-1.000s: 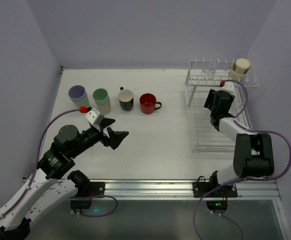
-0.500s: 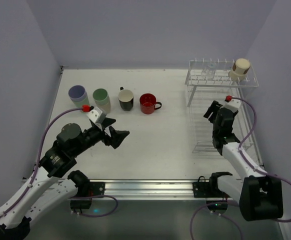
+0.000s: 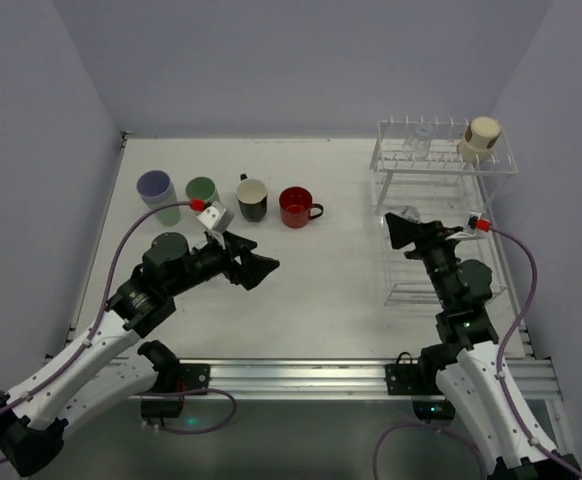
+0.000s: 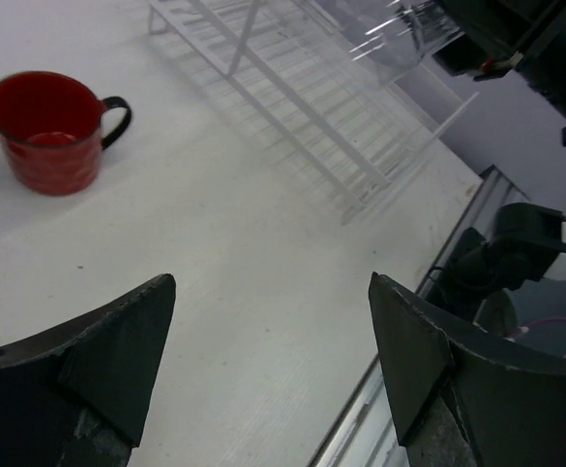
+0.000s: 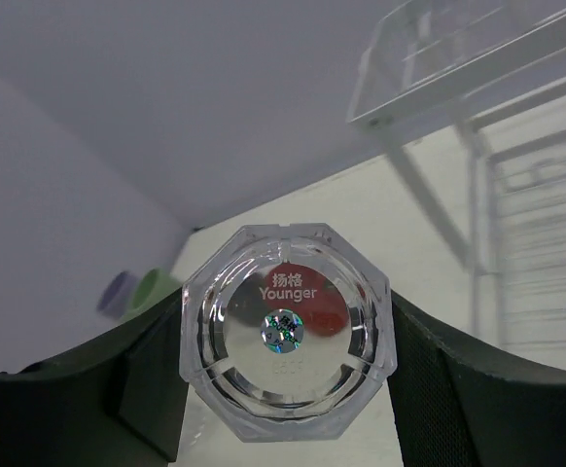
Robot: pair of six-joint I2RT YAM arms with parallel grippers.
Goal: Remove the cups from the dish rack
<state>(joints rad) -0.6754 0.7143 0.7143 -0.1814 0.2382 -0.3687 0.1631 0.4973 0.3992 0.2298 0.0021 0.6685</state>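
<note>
My right gripper (image 3: 401, 228) is shut on a small clear glass (image 5: 288, 331), held base toward the wrist camera in front of the dish rack (image 3: 441, 165). The glass is hard to make out in the top view. On the rack's upper tier stand a beige tumbler (image 3: 481, 138) and another clear glass (image 3: 421, 135). A lavender tumbler (image 3: 156, 190), a green tumbler (image 3: 203, 192), a black mug (image 3: 252, 198) and a red mug (image 3: 297, 206) stand in a row on the table. My left gripper (image 3: 258, 268) is open and empty above the table; its wrist view shows the red mug (image 4: 45, 131).
The rack's lower tier (image 3: 426, 275) reaches toward the table's near right edge and also shows in the left wrist view (image 4: 302, 97). Walls close in the left, back and right. A metal rail (image 3: 301, 375) runs along the near edge.
My right arm has risen and moved left out of the rack and now points left with the glass. My left arm has reached a little forward and right.
</note>
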